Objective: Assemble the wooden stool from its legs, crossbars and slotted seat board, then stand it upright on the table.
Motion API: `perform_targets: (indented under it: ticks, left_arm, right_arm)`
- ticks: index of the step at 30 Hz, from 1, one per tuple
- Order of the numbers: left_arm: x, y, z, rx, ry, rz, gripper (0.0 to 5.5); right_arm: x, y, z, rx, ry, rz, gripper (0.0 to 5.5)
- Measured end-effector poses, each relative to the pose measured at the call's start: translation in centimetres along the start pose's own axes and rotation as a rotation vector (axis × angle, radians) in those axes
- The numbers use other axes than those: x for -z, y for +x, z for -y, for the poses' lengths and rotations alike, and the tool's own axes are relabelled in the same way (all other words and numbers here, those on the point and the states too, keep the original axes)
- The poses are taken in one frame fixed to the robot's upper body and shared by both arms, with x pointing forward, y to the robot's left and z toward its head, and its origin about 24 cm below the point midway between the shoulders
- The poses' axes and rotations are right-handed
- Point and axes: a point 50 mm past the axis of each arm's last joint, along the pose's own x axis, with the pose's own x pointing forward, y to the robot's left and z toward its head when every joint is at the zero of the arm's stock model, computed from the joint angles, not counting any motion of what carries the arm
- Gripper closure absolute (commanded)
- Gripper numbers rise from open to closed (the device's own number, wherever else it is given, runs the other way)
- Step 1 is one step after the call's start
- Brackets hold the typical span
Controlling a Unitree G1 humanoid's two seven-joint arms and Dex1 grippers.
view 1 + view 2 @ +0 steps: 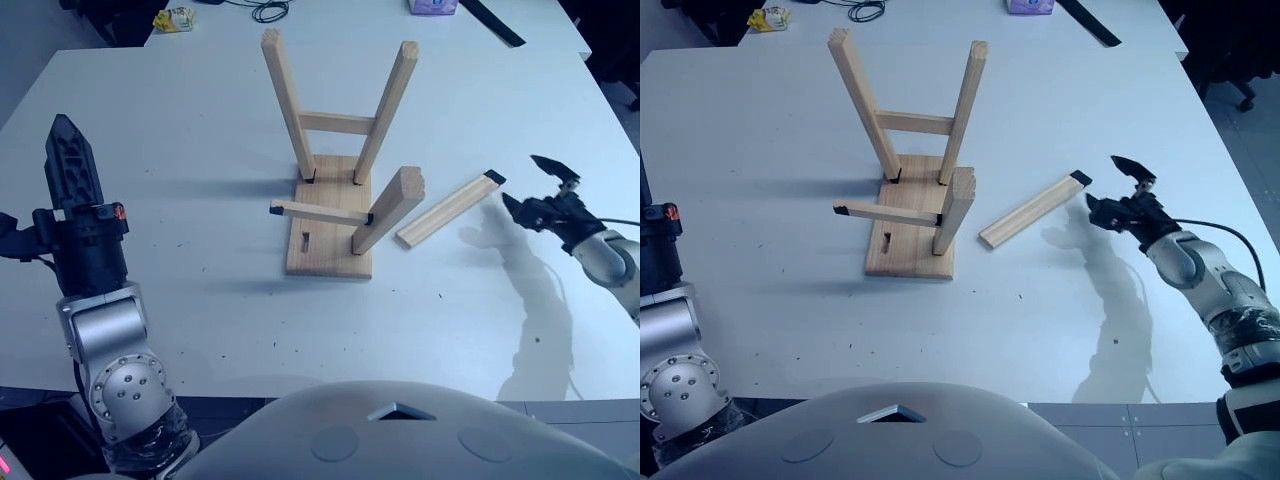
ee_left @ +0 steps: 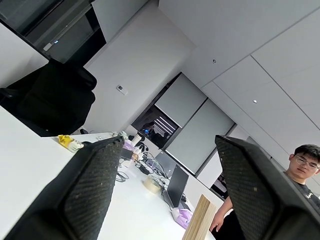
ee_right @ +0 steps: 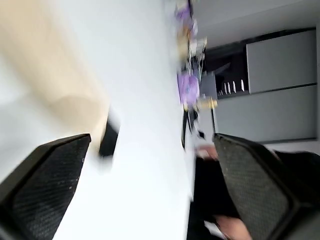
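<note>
The slotted seat board point(image 1: 330, 262) lies flat mid-table. Two legs point(image 1: 288, 100) point(image 1: 388, 105) stand upright in its far end, joined by a crossbar point(image 1: 337, 123). A third leg point(image 1: 388, 210) leans in a near slot, and a second crossbar point(image 1: 318, 212) sticks out from it to the left. A loose leg point(image 1: 448, 208) with a black tip lies on the table to the board's right. My right gripper point(image 1: 528, 182) is open just beyond that tip, holding nothing. My left gripper point(image 1: 68, 128) points upward at the table's near left, open and empty.
At the far table edge there are a yellow object point(image 1: 175, 18), cables point(image 1: 270, 10), a purple box point(image 1: 435, 6) and a black strip point(image 1: 492, 22). Bare white tabletop point(image 1: 200, 300) surrounds the stool parts.
</note>
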Motion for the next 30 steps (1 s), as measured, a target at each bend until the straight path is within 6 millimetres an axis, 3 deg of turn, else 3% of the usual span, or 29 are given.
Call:
perform_targets:
  ticks: [5,12,21,27,30]
  left_arm:
    - [-0.1,-0.1,-0.1,-0.003,0.006,-0.009,2.12]
    - [0.0,-0.4,-0.1,-0.010,0.008,-0.020,2.12]
    - [0.1,-0.6,-0.1,-0.018,0.010,-0.027,2.12]
    - [0.1,-1.1,-0.1,-0.028,0.019,-0.031,2.12]
    - [0.1,-1.1,-0.1,-0.029,0.024,-0.034,2.12]
  right_arm:
    - [-2.8,0.4,0.0,-0.109,0.033,0.100,1.01]
    - [-3.3,1.5,2.0,-0.149,-0.008,0.121,1.01]
    - [-2.1,1.3,1.1,-0.249,-0.049,0.116,1.01]
    - [-0.9,1.2,2.4,-0.274,-0.114,0.098,1.01]
    - [-0.6,1.2,2.0,-0.298,-0.142,0.098,1.01]
